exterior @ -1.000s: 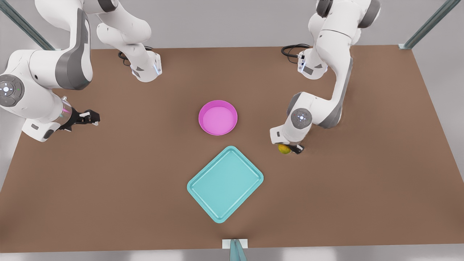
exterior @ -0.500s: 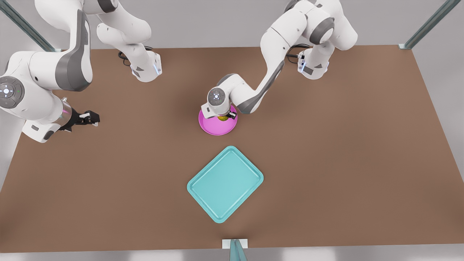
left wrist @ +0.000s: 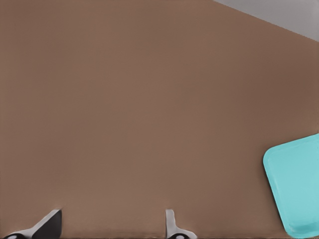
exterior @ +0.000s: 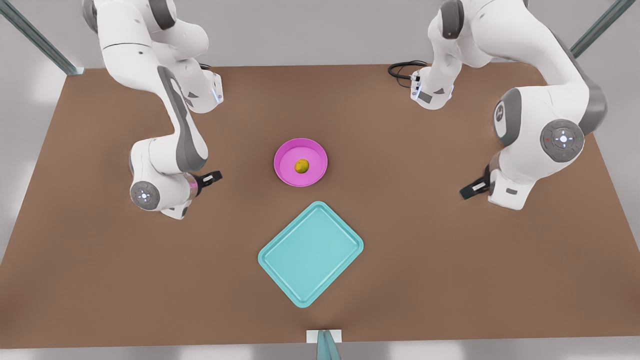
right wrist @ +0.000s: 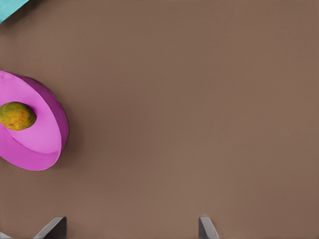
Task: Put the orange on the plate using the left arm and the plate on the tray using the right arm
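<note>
Near the brown table's (exterior: 450, 275) middle, the small yellow-orange orange (exterior: 301, 166) is lying in the round pink plate (exterior: 286, 176), and the right gripper (exterior: 216, 176), fingers apart, is hanging much nearer to it than the left gripper (exterior: 466, 192), also spread apart, which is waiting by the opposite edge.

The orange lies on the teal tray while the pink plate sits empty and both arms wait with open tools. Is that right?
Not quite. The orange lies on the pink plate, not on the teal tray, which holds nothing; the front view shows this. The left tool and right tool are both open, clear of the plate.
</note>
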Controlling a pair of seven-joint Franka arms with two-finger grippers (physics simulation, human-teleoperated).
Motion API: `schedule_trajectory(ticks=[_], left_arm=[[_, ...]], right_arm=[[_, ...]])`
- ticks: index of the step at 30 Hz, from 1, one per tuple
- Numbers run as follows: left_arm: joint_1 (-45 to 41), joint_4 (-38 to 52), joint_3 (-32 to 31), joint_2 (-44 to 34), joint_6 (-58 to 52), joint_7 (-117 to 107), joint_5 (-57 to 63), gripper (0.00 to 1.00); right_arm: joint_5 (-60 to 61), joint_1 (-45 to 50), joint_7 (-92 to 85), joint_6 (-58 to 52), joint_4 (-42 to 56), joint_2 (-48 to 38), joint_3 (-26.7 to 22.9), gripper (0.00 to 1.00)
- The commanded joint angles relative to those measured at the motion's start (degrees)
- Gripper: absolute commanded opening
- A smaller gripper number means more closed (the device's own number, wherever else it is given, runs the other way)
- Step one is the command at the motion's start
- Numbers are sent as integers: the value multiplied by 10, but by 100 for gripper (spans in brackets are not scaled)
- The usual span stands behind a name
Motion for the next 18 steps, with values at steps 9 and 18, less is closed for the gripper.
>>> schedule_trajectory(ticks=[9,18], left_arm=[[224,-45,-315,-105,-65,161,148,100],[227,-45,-310,-94,-64,166,142,100]], right_arm=[[140,105,62,413,-209,-11,21,100],[145,109,-10,326,-176,31,33,100]])
